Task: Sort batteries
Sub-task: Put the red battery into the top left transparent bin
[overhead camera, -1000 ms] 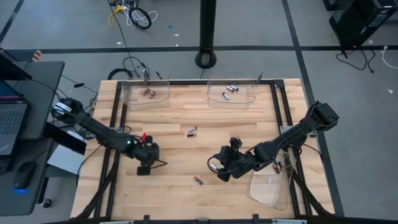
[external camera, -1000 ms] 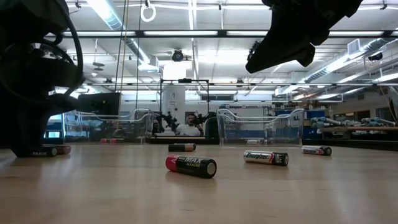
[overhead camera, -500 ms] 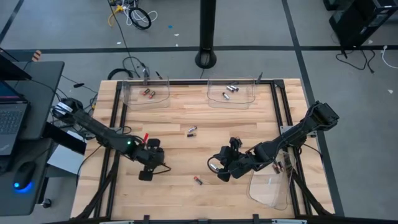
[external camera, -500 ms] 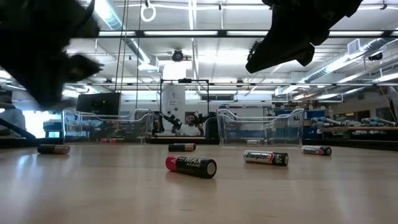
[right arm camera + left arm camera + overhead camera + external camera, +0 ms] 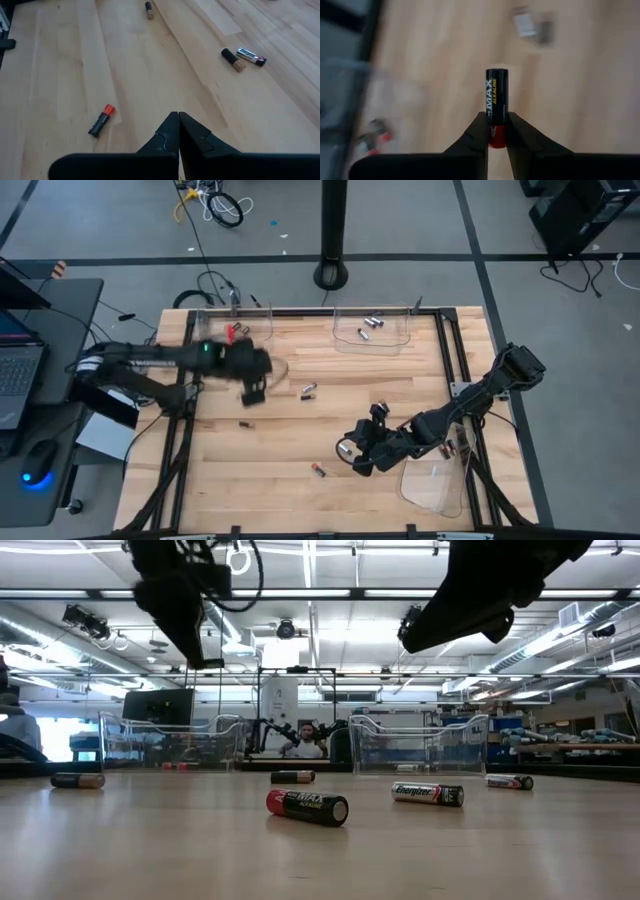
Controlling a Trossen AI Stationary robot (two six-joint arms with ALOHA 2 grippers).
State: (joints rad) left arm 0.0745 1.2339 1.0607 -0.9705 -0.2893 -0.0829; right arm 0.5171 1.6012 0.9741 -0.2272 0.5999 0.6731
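The left gripper (image 5: pixel 496 131) pinches a red-and-black battery (image 5: pixel 497 110) by its red end, so most of the cell juts out ahead of the fingers, free to drop cleanly. In the high view this gripper (image 5: pixel 253 383) hangs above the wood, close to the left tray (image 5: pixel 236 332) at the far edge, which already holds a few cells; carrying the battery there looks like the step in hand. Just beyond the gripper, toward the table's middle, lie two loose batteries (image 5: pixel 309 390), and a dark one (image 5: pixel 245 423) rests on the table on its near side. The right gripper (image 5: pixel 178 129) has its fingers pressed together on nothing and waits well above the wood. A red-tipped battery (image 5: pixel 101 120) lies ahead of it and to one side, a close pair (image 5: pixel 244 56) farther off. Beside the right arm sits a near tray (image 5: pixel 433 484), with the far right tray (image 5: pixel 373 330) well apart.
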